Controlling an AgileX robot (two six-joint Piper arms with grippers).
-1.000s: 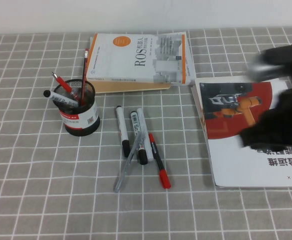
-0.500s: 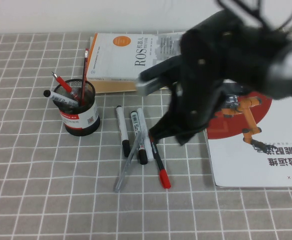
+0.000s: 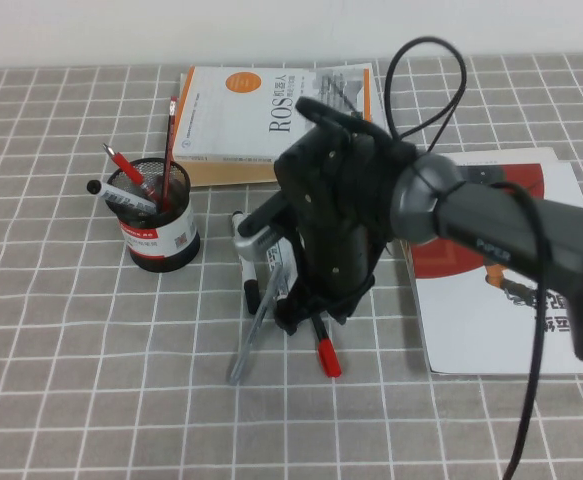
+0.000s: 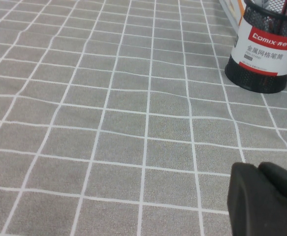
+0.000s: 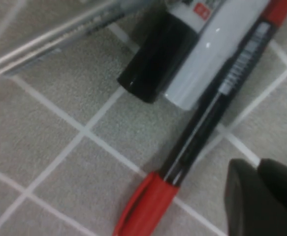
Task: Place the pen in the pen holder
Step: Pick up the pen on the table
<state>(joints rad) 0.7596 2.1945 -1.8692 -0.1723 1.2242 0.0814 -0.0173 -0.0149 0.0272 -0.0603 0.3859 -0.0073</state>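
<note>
The pen (image 3: 328,358) lies on the grey checked cloth; only its red cap end shows below my right arm. In the right wrist view its black barrel (image 5: 202,128) and red cap lie just beside my right gripper (image 5: 266,196), which is shut, empty and close above the cloth. In the high view the right gripper (image 3: 311,318) hangs over the pen cluster. The black mesh pen holder (image 3: 161,225) stands to the left with several pens in it. It also shows in the left wrist view (image 4: 265,49), far from my shut, empty left gripper (image 4: 269,196).
White markers with black caps (image 3: 243,262) and a thin silver pen (image 3: 249,345) lie beside the pen. An all-white marker (image 5: 182,54) touches the pen. A ROS book (image 3: 276,115) lies at the back and a magazine (image 3: 511,300) at the right.
My right arm has swung in from the right edge, across the magazine, and come down over the pen cluster. The pens and the holder have not moved.
</note>
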